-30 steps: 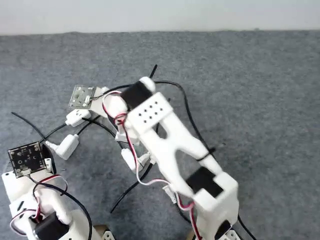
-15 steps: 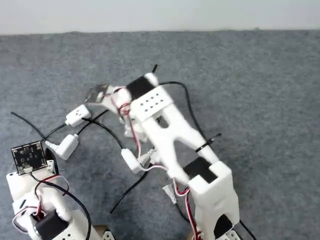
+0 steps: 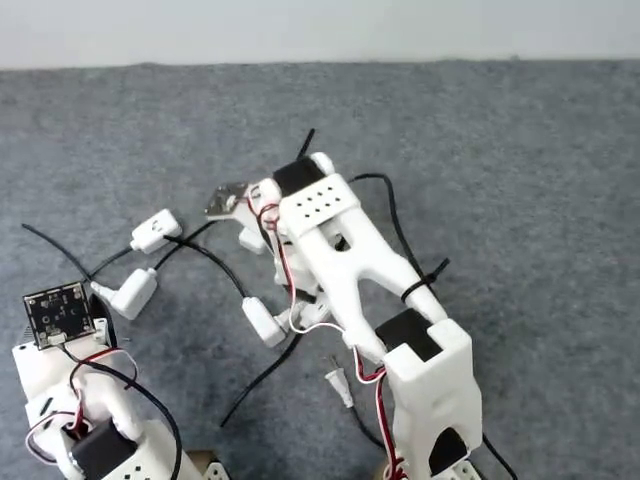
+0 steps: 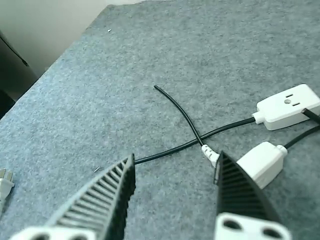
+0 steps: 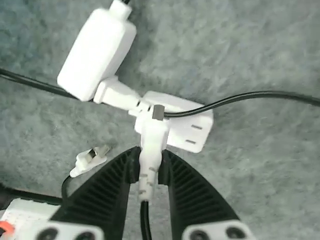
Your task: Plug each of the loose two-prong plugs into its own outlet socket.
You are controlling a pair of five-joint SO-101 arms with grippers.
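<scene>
Now right pincer [image 5: 150, 154] clamping plug [image 5: 151, 136], drawn back rightward; left pincer [image 4: 175, 156] gaping, hardly shifted.

1. My right arm [image 3: 345, 265] is white plastic with a perforated panel [image 3: 318, 205], black servos [image 3: 410, 335] and a black cable tie [image 3: 425, 285].
2. Red and white wires [image 3: 283, 265] run along it.
3. My left arm [image 3: 35, 375], also white, carries a black circuit board [image 3: 58, 312].
4. Left gripper [image 4: 175, 157] and right gripper [image 5: 150, 152]: black ribbed fingers [image 4: 107, 195].

Covered in grey carpet [image 3: 520, 200]. Carries an outlet socket [image 3: 155, 230], a second socket [image 3: 133, 292] just beside, a third white block [image 3: 264, 321], crossing black cords [image 4: 176, 106], and a loose two-prong plug [image 3: 337, 381] lying flat.
</scene>
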